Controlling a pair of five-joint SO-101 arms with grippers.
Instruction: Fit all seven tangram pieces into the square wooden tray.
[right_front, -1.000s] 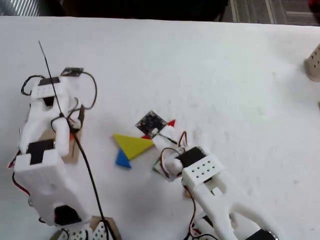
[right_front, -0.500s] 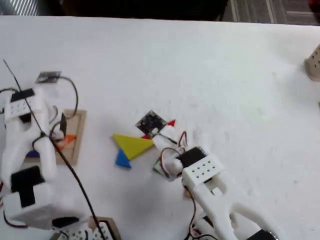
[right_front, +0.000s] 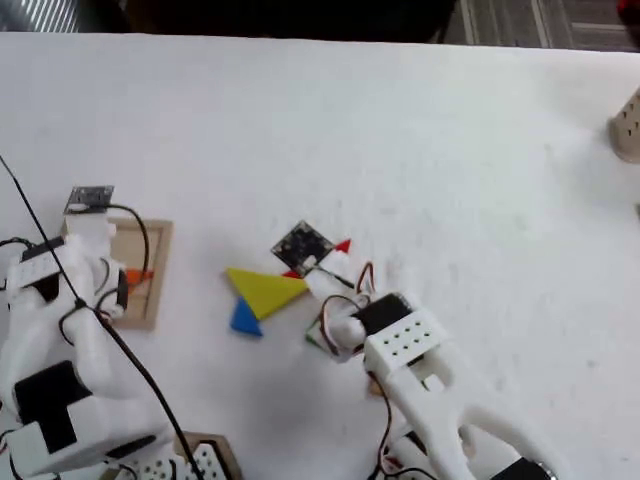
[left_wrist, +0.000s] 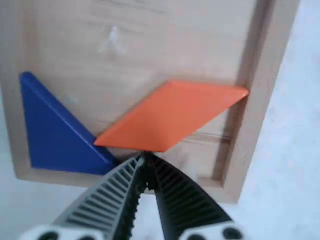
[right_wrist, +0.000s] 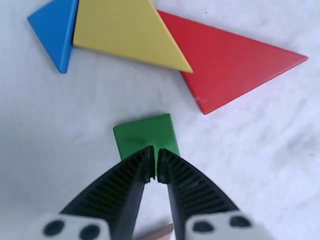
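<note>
The square wooden tray (right_front: 160, 268) lies at the left; its rim (left_wrist: 260, 100) encloses an orange parallelogram (left_wrist: 175, 115) and a blue triangle (left_wrist: 55, 135). My left gripper (left_wrist: 145, 161) is shut, its tips at the orange piece's near edge. Only the orange piece (right_front: 138, 275) shows beside the left arm from above. Mid-table lie a yellow triangle (right_front: 265, 290), a small blue triangle (right_front: 245, 318), a red triangle (right_front: 343, 245) and a green square (right_front: 313, 335). My right gripper (right_wrist: 154, 159) is shut, tips over the green square (right_wrist: 145, 132), short of the yellow (right_wrist: 125, 32) and red (right_wrist: 230, 62) triangles.
A beige perforated object (right_front: 628, 125) stands at the far right edge. A wooden block (right_front: 215, 455) sits by the left arm's base at the near edge. A tan sliver (right_wrist: 160, 232) shows under the right gripper. The far half of the white table is bare.
The left arm has drawn back toward the near left, uncovering the tray and the orange piece in it. The right arm and the loose pieces have not moved.
</note>
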